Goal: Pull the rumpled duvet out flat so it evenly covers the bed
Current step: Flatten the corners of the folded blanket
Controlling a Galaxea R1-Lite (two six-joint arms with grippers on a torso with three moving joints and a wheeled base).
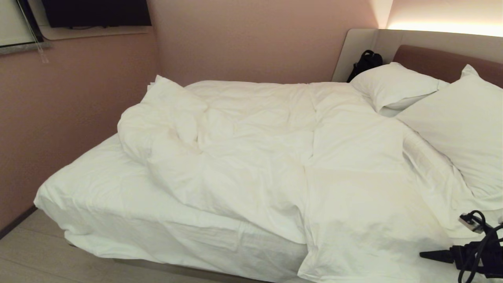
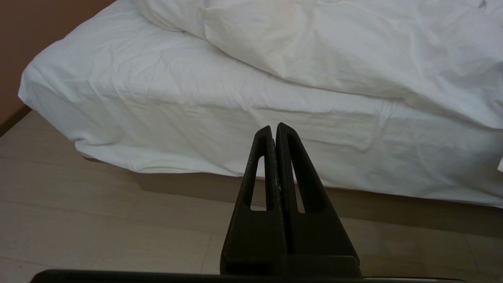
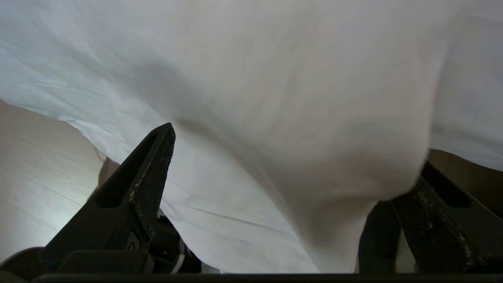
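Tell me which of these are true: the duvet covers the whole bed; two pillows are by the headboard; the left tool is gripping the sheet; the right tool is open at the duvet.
1. The puffy, wrinkled white duvet covers the whole bed. False: the taut white sheet lies bare at the foot.
2. Two plump white pillows lie by the padded brown headboard. True.
3. The left tool grips the sheet. False: it is shut on nothing, short of the bed.
4. The right tool is open with duvet fabric between its fingers. True.
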